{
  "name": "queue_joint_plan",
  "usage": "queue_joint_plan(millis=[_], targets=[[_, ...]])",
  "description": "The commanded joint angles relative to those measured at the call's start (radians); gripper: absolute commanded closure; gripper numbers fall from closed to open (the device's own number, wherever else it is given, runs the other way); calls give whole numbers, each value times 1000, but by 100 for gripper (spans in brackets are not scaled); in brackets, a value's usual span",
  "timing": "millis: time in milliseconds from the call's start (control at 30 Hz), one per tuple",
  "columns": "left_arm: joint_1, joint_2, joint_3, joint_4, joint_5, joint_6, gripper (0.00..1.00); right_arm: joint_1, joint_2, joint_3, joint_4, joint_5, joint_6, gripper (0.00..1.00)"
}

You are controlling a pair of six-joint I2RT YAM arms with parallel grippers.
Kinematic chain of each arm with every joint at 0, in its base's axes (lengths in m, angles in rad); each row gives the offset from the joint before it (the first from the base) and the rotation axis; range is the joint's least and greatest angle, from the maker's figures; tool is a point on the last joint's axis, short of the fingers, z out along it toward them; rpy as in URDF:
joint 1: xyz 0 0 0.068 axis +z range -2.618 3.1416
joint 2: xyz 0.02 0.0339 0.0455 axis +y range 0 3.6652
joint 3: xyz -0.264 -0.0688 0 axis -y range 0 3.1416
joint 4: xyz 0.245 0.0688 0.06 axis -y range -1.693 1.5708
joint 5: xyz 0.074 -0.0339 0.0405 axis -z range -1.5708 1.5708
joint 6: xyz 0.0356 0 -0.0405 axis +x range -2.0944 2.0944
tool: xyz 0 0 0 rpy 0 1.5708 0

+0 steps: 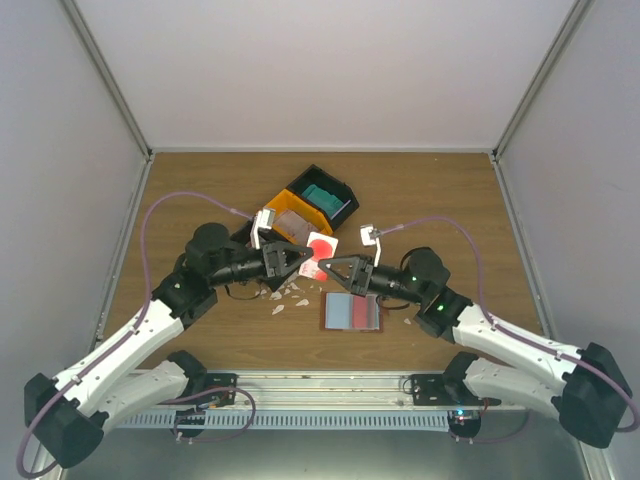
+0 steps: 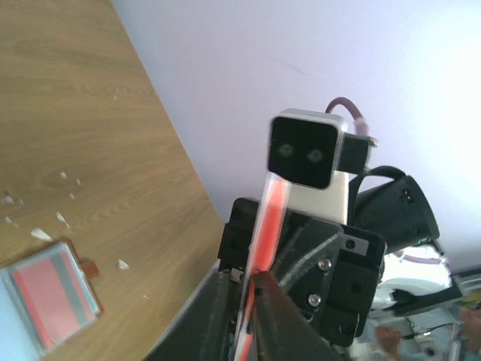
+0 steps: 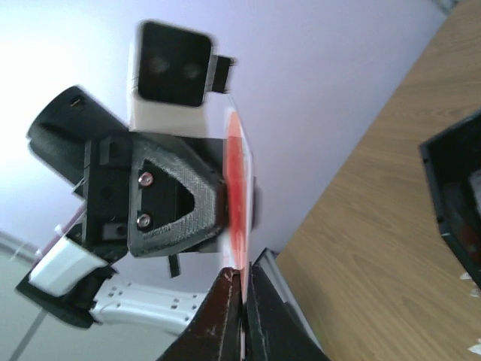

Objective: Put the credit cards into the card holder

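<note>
Above the middle of the brown wooden table, a thin white rectangular card with a red round mark hangs in the air, clear of the tabletop, with an arm on either side of it. The left gripper is slightly open around one edge of it. The left wrist view shows the card edge-on as a red and white strip running down between the narrow fingers. The right gripper faces it from the other side. In the right wrist view its fingertips are pinched together on the card's lower edge. The round mark is plain red, and no lettering on the card can be made out.

Just in front of the right gripper, the small flat reddish-brown card holder lies open on the table, showing red and grey-blue panels inside. Any mark on it is too small to read. Small white scraps lie scattered beside it, below the left gripper. Behind the grippers stands a black plastic bin holding teal-green cards, with an orange plastic bin touching its left side.
</note>
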Motion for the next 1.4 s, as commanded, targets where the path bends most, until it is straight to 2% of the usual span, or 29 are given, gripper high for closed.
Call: queue_joint_plan(millis=[0, 100, 367, 400, 500, 533, 600, 667, 833, 933, 1067, 1200, 1367], targets=[[-3, 13, 63, -21, 94, 66, 81, -2, 6, 13, 38, -47, 1, 99], [12, 27, 102, -129, 126, 165, 78, -12, -22, 15, -10, -47, -16, 100], [25, 16, 81, -153, 234, 235, 100, -40, -60, 46, -158, -125, -46, 99], [27, 16, 78, -155, 233, 240, 100, -41, -60, 55, -195, -121, -58, 95], [29, 16, 61, -190, 159, 251, 100, -42, -77, 82, -350, -51, -105, 68], [30, 16, 48, -209, 113, 250, 100, -42, -93, 82, -405, 7, -118, 61], [30, 14, 3, -225, 18, 229, 100, -41, -131, 66, -504, 100, -147, 57], [29, 10, -65, -186, -46, 196, 100, -41, -161, 39, -603, 193, -172, 52], [5, 45, -217, -1, -106, 100, 100, -34, -100, 57, -981, 448, -186, 55], [-39, 88, -273, 114, -138, 40, 100, -10, -61, 74, -1136, 576, -152, 54], [-88, 154, -319, 226, -199, -10, 100, 28, -13, 62, -1199, 617, -121, 48], [-119, 246, -312, 310, -220, -33, 100, 62, 44, 63, -1209, 614, -128, 46], [-156, 338, -277, 349, -245, -36, 100, 69, 118, 53, -1157, 577, -177, 44]])
